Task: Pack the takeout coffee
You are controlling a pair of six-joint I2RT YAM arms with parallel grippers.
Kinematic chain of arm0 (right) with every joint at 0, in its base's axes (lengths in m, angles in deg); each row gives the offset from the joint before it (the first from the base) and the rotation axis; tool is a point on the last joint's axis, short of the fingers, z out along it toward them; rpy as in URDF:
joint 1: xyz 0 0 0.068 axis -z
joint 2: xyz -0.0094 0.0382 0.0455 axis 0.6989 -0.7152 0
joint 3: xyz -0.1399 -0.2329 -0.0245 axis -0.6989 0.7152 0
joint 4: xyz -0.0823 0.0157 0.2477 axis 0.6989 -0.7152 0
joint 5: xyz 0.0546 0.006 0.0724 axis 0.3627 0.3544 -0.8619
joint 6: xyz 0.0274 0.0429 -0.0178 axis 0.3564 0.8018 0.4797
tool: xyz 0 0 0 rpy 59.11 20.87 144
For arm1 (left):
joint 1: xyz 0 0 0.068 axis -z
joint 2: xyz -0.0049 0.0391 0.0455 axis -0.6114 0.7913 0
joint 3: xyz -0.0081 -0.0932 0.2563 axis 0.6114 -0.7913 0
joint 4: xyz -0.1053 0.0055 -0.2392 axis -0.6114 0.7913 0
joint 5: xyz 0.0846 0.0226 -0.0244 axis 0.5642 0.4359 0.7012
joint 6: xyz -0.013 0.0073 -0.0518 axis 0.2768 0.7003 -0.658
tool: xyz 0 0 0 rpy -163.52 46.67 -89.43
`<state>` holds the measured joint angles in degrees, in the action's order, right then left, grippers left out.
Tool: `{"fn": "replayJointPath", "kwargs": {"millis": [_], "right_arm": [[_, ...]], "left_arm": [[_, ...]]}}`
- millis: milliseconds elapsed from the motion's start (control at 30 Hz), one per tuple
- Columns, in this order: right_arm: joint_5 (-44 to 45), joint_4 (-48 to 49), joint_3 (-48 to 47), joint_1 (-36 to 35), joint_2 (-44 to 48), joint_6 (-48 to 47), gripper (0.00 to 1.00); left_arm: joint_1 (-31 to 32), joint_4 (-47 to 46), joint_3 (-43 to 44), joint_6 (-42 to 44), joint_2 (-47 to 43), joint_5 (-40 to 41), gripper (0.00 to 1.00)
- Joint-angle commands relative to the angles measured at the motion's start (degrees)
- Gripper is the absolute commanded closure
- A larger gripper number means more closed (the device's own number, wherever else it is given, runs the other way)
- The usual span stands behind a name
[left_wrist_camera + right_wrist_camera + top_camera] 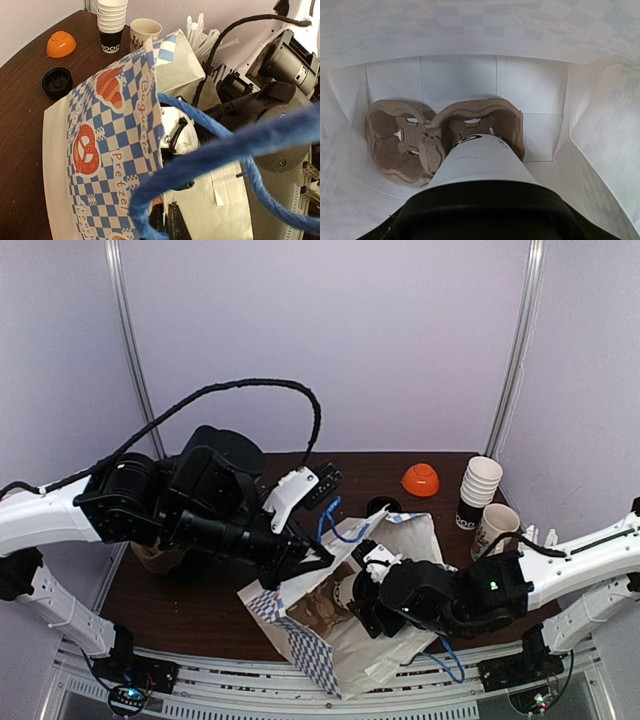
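Right wrist view is filled by the takeout coffee (480, 165), a white disposable paper cup with a round black plastic lid. It is aimed base-first at the right-hand well of a brown moulded-pulp cup carrier (395, 145) at frame centre, presumably so that it can be seated securely. The right gripper (372, 588) is placed inside the mouth of the white and blue-chequered paper bag (305, 645). Its fingers are hidden behind the lid, but the cup is judged to be clamped. The bag rim, beside the blue rope handle (225, 145), is pinched and raised by the left gripper (302, 562), seemingly so the mouth is held wide.
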<state>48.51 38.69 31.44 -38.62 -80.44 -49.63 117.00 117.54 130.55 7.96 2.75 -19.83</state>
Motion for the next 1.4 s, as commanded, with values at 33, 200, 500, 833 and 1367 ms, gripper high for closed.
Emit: {"fn": "replayJointPath", "kwargs": {"millis": [33,200,500,833,1367], "right_arm": [[8.5,1.91,-1.4,-0.29,0.84,1.81,0.22],[10.98,1.5,-1.81,-0.03,-0.18,3.55,0.22],[9.89,3.12,-0.21,1.48,0.56,4.89,0.22],[2.85,3.05,-1.64,4.26,-2.76,4.09,0.22],[-8.81,11.61,1.08,9.62,-3.37,4.86,0.22]], "left_arm": [[0.32,-4.39,1.36,1.06,-0.39,-0.81,1.0],[0.32,-4.34,1.25,1.51,-0.04,-1.71,1.0],[0.32,-3.51,3.29,1.68,1.86,-2.34,1.0],[0.32,-3.31,3.52,1.68,2.58,-2.09,1.0],[0.28,-3.07,3.75,1.68,3.24,-2.57,1.0]]}}
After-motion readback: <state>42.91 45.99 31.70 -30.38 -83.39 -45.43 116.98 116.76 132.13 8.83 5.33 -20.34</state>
